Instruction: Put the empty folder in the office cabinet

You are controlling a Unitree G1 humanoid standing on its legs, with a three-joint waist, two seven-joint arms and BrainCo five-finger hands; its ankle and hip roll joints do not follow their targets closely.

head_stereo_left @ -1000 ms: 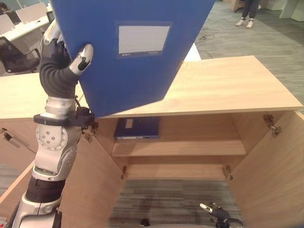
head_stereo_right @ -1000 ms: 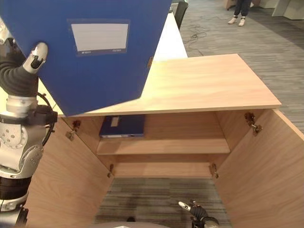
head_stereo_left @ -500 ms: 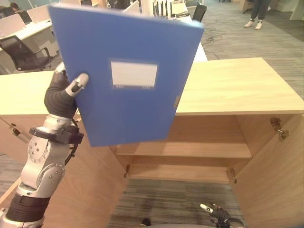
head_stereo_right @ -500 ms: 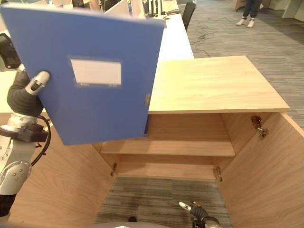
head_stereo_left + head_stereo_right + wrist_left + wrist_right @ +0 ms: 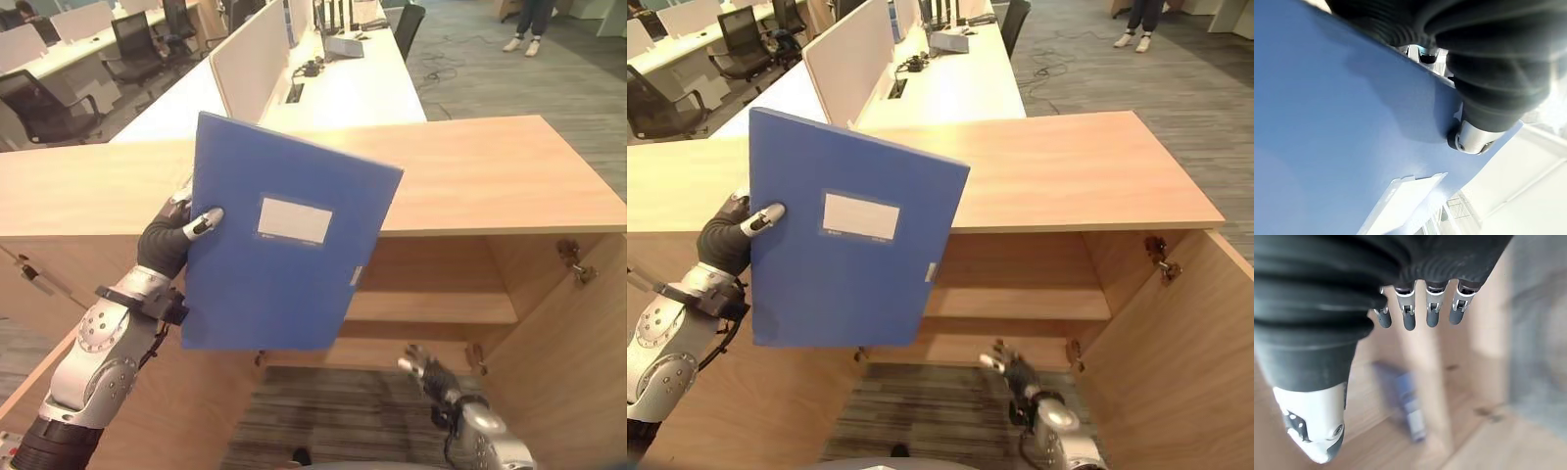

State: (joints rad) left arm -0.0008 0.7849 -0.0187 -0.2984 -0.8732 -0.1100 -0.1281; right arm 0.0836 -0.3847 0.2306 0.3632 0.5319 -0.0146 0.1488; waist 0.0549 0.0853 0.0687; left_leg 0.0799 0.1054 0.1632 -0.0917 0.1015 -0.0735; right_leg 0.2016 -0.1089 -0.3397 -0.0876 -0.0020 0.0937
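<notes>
Left eye view shows the left hand (image 5: 174,238) pinching the blue folder's (image 5: 279,250) 9 o'clock edge, upright before the open cabinet (image 5: 460,181), likely lining up its shelf (image 5: 431,306), while the right hand (image 5: 431,374) rises quickly, fingers spread, holding nothing.

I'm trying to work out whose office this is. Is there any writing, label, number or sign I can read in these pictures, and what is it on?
Nothing can be read.
Blue folder, held in the left hand: its white label looks blank; the tiny print under it is too small to read.
Second blue folder inside the cabinet: too blurred to show any text.
</notes>
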